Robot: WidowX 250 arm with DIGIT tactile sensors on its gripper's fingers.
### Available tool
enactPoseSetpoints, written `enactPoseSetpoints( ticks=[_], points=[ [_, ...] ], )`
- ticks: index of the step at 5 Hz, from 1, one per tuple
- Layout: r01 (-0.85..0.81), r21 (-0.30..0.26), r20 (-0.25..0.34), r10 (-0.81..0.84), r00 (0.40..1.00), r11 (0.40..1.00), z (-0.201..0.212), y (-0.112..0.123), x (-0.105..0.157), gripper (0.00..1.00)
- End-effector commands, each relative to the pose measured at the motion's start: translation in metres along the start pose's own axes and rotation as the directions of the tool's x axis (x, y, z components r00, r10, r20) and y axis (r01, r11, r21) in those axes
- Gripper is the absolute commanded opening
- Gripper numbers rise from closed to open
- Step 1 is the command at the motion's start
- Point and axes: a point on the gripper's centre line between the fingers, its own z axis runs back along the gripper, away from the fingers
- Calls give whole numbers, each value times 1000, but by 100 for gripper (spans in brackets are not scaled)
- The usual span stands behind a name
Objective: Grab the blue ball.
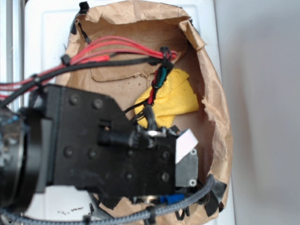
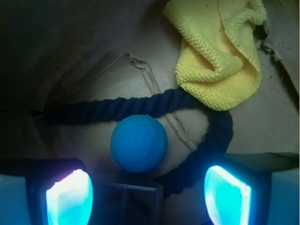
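Fingertips (image 2: 69, 197) fill the wrist view's bottom edge; gripper (image 2: 147, 197) wide open, holding nothing. blue ball (image 2: 139, 143) sits between the jaws, ringed by navy rope (image 2: 140, 108), yellow cloth (image 2: 220, 56) beyond. Lined up, not grasped; descend and close left

place: robot lab test rig | evidence: cable-tied red wires (image 1: 112, 49), brown paper bag (image 1: 220, 126) workspace under the gripper, plain white bench (image 1: 262, 70)
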Motion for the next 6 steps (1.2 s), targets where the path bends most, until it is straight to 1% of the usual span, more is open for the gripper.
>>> enactPoseSetpoints(
  ticks=[1, 2, 3, 4, 5, 6],
  points=[
    [34, -53, 36, -32, 999, 998, 18, -12, 1, 100],
    [34, -53, 36, -32, 999, 998, 18, -12, 1, 100],
    [12, -54, 78, -8, 997, 998, 3, -20, -2, 100],
    [42, -61, 97, -36, 995, 997, -6, -19, -6, 100],
    [67, -58, 119, -60, 991, 996, -13, -10, -8, 100],
    [93, -39, 143, -87, 986, 995, -17, -2, -6, 100]
  ],
)
